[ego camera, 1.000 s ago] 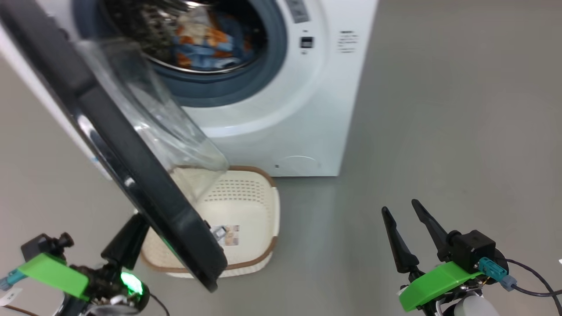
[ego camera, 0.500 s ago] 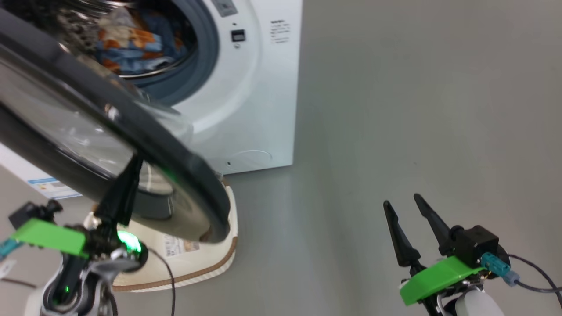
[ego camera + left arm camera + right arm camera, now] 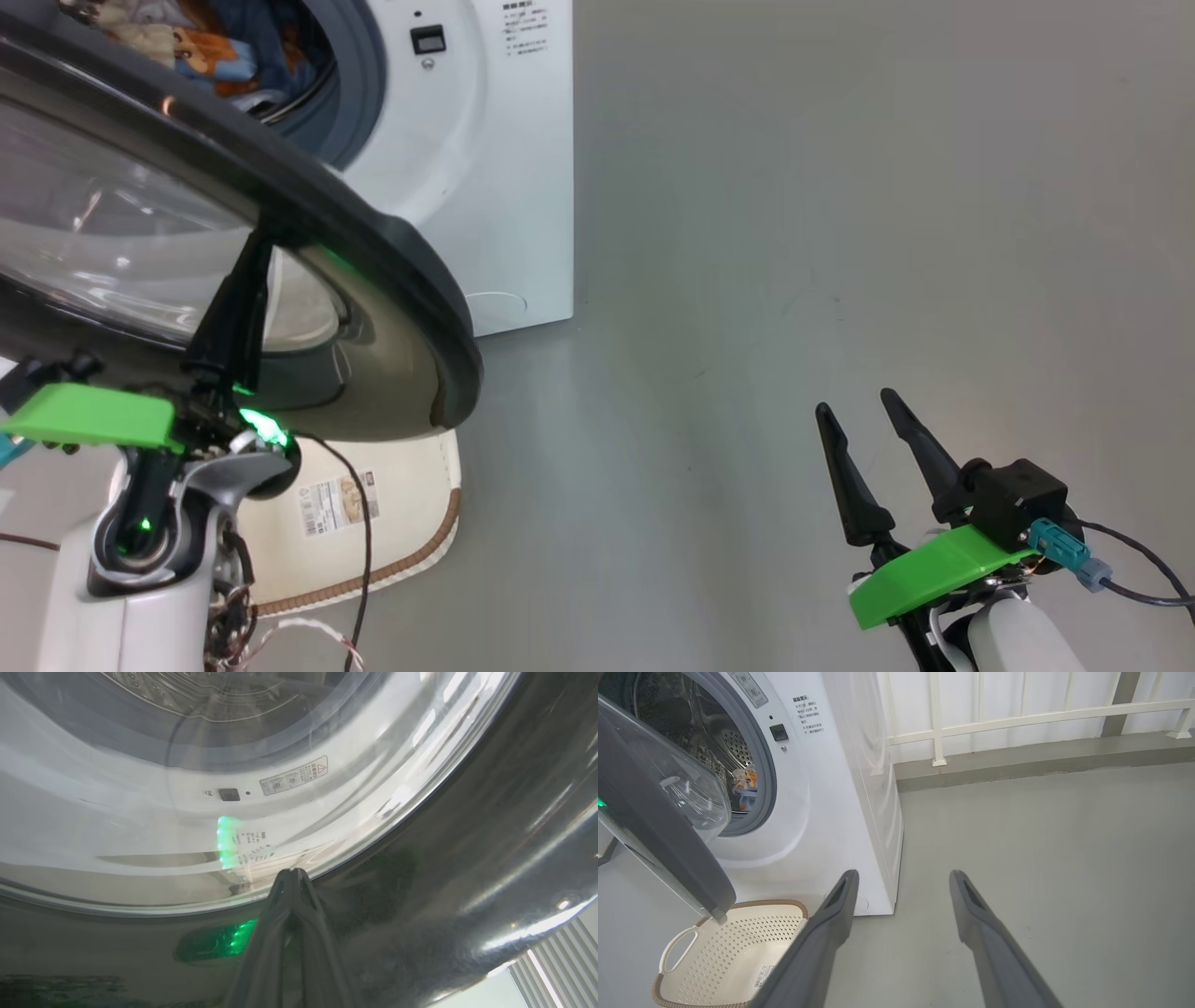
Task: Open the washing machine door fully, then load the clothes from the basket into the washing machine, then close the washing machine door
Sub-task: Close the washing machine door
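Bare test space, prob. a robotics lab rather than a home: washing machine (image 3: 817,826) stands alone on open grey floor (image 3: 1064,858); white railing (image 3: 934,728) on raised grey ledge (image 3: 1041,758), pale panels behind.

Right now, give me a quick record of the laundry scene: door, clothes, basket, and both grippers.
washing machine door: partly open, hanging over the basket
clothes: inside the drum
basket: on the floor in front of the washing machine, no clothes seen in it
left gripper: shut, tips at the door's outer face
right gripper: open, holding nothing, above the floor
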`<state>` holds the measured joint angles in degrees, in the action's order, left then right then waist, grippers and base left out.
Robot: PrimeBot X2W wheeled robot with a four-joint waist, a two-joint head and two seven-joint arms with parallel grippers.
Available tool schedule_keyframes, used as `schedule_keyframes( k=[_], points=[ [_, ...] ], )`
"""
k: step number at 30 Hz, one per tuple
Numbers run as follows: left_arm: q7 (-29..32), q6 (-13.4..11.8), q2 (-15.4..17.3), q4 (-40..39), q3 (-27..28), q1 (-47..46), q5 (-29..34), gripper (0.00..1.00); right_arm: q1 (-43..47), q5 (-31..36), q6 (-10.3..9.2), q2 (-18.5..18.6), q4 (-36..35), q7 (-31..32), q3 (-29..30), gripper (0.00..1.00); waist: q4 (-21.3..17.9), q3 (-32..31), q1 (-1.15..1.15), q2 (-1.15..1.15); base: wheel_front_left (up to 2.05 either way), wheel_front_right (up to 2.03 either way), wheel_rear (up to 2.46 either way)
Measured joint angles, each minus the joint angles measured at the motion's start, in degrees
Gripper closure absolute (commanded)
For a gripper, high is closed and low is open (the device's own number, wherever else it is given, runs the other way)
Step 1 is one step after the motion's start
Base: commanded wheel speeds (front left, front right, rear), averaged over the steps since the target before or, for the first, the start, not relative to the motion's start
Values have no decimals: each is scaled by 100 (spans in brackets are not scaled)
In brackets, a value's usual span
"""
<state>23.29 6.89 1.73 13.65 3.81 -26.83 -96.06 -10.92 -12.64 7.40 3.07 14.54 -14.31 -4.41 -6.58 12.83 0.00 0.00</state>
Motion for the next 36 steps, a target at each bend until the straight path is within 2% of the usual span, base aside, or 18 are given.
schedule_keyframes(
  k=[10,30,35,36],
  points=[
    [-19,0,-11,68,58,19,1,100,2,-5,0,-1,35,0,93,0,122,-200,0,0,0,0,0],
    [-348,0,-1,-548,52,1589,-103,100,214,-122,0,-4,133,0,88,0,530,-830,0,0,0,0,0],
    [-589,0,1,-698,40,1889,-310,100,237,-127,0,-5,129,0,86,0,574,-895,0,0,0,0,0],
    [-661,0,4,-736,41,1945,-370,96,256,-143,0,-5,130,-1,80,0,577,-905,0,0,0,0,0]
  ],
)
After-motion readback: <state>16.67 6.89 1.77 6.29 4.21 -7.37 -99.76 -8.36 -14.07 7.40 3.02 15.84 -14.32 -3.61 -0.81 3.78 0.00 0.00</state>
